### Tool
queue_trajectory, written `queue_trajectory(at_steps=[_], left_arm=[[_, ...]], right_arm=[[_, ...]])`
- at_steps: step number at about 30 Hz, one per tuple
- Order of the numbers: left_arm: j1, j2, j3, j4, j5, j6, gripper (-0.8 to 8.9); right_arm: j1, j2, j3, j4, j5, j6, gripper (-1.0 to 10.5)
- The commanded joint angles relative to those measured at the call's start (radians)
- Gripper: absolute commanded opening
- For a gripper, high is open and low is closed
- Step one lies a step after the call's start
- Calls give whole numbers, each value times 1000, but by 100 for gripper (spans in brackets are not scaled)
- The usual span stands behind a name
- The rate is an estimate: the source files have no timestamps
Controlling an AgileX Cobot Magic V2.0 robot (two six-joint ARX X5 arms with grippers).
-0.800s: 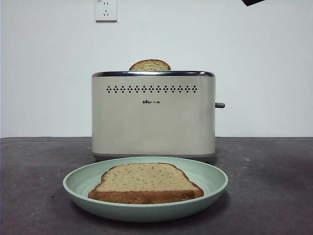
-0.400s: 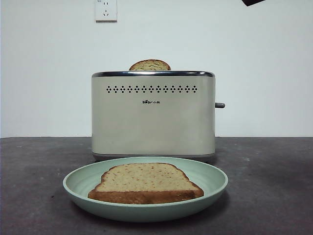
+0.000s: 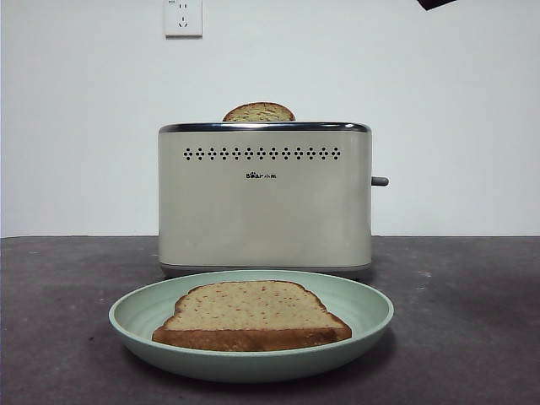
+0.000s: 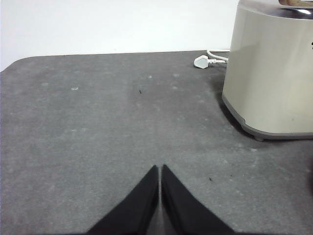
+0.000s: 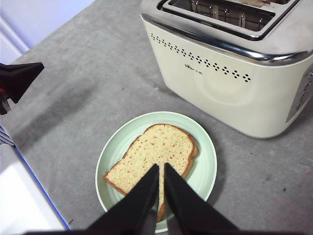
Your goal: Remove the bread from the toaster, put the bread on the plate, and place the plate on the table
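Near centre: tan speckled bread slice [image 3: 251,315] on round pale-green plate [image 3: 364,310]; right gripper [image 5: 161,169] above, jaws closed, empty. Risk: nudging plate into cream boxy toaster [image 3: 265,207].

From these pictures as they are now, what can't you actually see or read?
- Second slice, front view: only its top shows above the toaster.
- Toaster logo, front view: too small to read.
- Plug, left wrist view: its cord runs behind the toaster.
- Plate, right wrist view: near edge hidden by the right claw.
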Motion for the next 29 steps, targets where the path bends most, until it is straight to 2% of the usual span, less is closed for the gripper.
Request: queue_trajectory(at_steps=[1,23,24,27,29], left_arm=[[3,-2,-24,-1,-3,-4,8],[3,-2,-24,-2,-3,-4,8],[3,-2,-24,-2,-3,-4,8],[3,-2,-24,-1,-3,-4,8],[3,-2,-24,-1,-3,-4,8]], right_arm=[[5,6,10,11,0,-10,6],[5,5,10,10,0,-12,6],[3,-3,10,11,3,-18,6],[-61,-47,7,43,57,-106,6],[-128,-78,2,72,50,-148,6]])
